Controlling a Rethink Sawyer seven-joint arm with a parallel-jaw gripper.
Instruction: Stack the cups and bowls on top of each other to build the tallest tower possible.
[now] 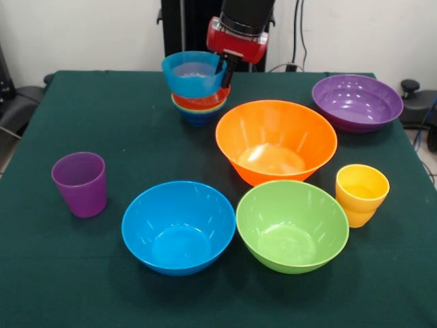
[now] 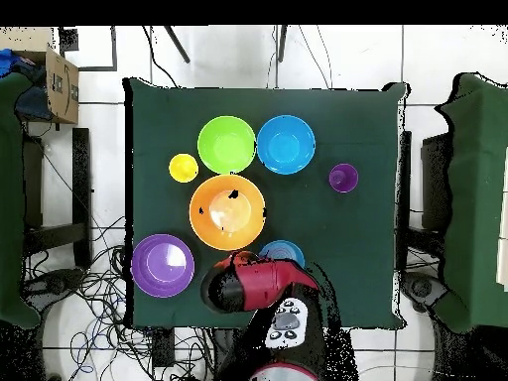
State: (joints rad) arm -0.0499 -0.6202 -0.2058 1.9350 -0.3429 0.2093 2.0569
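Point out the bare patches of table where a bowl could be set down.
Widest bare cloth: between the purple cup and the stack, left of the orange bowl. Also the front strip before the blue bowl and green bowl. Crowded: the orange, blue and green bowls with the yellow cup, nearly touching.

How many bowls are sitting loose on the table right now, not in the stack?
4: large orange bowl at centre, large blue bowl and large green bowl along the front edge, purple shallow bowl far right. The rest are in the stack under the gripper.
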